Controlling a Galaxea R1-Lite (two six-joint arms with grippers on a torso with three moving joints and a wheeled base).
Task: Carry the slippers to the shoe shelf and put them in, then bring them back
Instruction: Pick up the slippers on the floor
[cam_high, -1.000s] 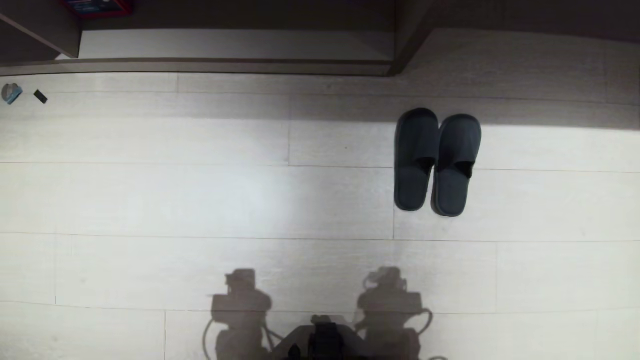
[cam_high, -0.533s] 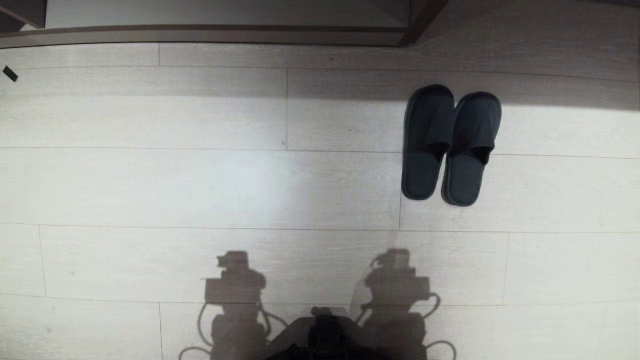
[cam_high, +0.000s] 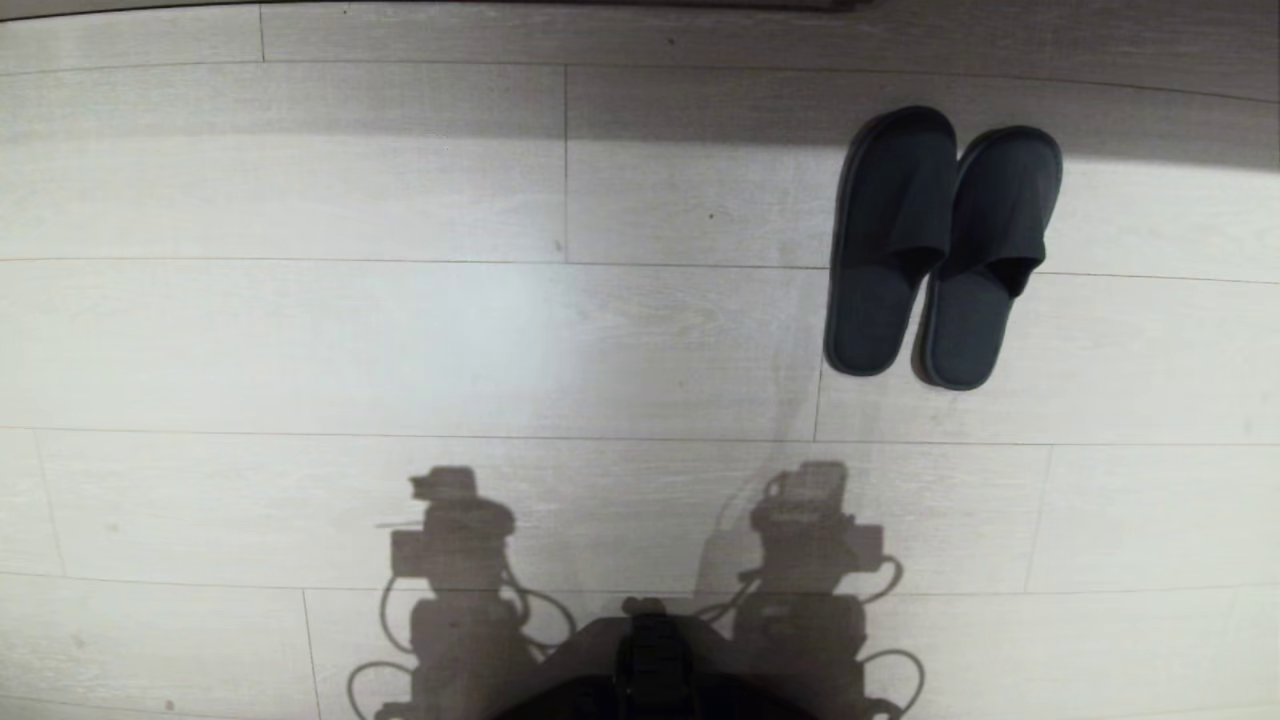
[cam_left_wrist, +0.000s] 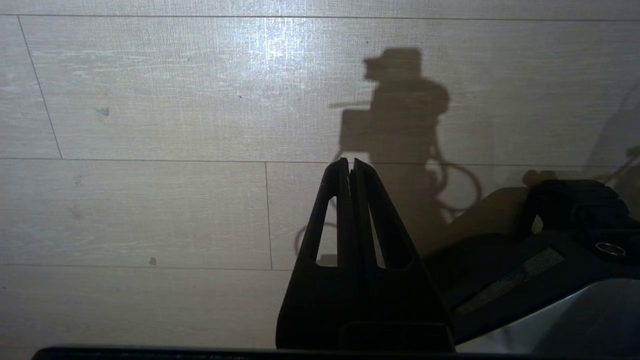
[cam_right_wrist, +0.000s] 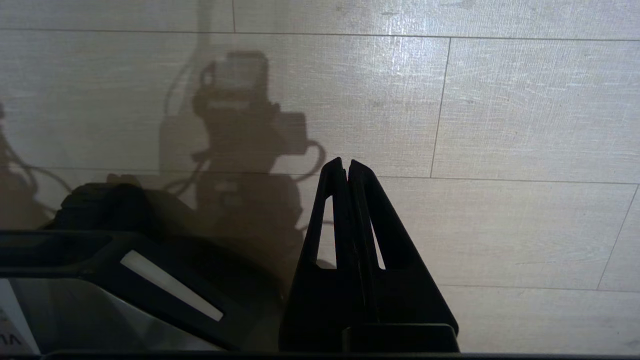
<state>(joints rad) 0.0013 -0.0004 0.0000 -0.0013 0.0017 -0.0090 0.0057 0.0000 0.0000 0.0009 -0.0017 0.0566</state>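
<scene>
On the pale plank floor (cam_high: 300, 340), toward the robot's left, the left gripper (cam_left_wrist: 349, 165) hangs with its jaws pressed together and empty, seen only from its own wrist camera; the head view catches just its shadow (cam_high: 450, 540). Midway along the head view's bottom edge a dark part of the robot (cam_high: 655, 665) is cut off. Further right, the right gripper (cam_right_wrist: 346, 166) hangs likewise, jaws closed on nothing (again only a shadow from above). Ahead to the right, the slippers (cam_high: 940, 250) lie side by side, apparently touching, toes partly in shade. A thin dark strip at the top edge is too cropped to identify.
</scene>
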